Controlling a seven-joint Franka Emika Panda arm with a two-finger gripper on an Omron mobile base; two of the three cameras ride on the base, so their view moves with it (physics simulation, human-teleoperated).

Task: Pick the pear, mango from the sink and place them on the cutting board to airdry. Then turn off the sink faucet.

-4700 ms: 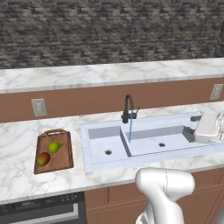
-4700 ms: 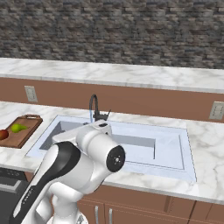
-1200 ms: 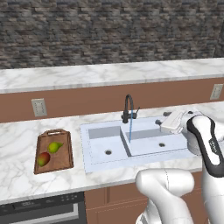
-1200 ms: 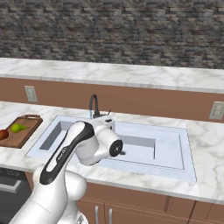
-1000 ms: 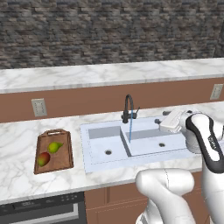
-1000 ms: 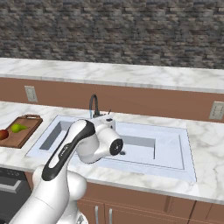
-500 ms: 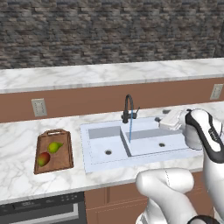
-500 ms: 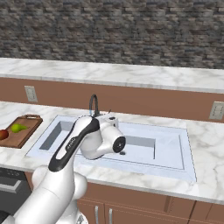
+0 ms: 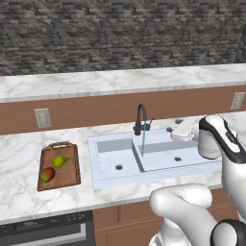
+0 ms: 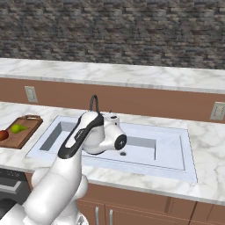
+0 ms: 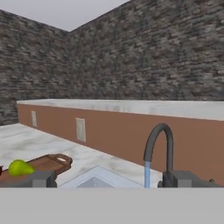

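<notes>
While the pear [image 9: 60, 161] and the mango [image 9: 47, 174] lie side by side on the cutting board [image 9: 72, 176], well left of the sink [image 9: 108, 169], water runs in a thin blue stream from the sink faucet [image 9: 140, 117] into the basin beside the divider. The board sits on the marble worktop [image 9: 19, 192], near the sink's left rim but apart from it, with its loop handle toward the back wall. Both basins are free of fruit, and bare worktop stretches left of the board and right of the sink.

The end effector [image 9: 178, 132] hangs over the back rim of the right basin, just right of the faucet and level with its small side lever; a gap shows between them in the left base view. Its fingers are spread, as the hand view shows, though the arm's wrist covers them in the right base view. In the hand view the faucet's arch stands right of centre with the stream falling from its spout, and the pear and board lie far left.

No label or writing can be read anywhere.

Compared with half a second ago, the wrist has shifted slightly closer to the faucet; fruit, board and running water are unchanged.
</notes>
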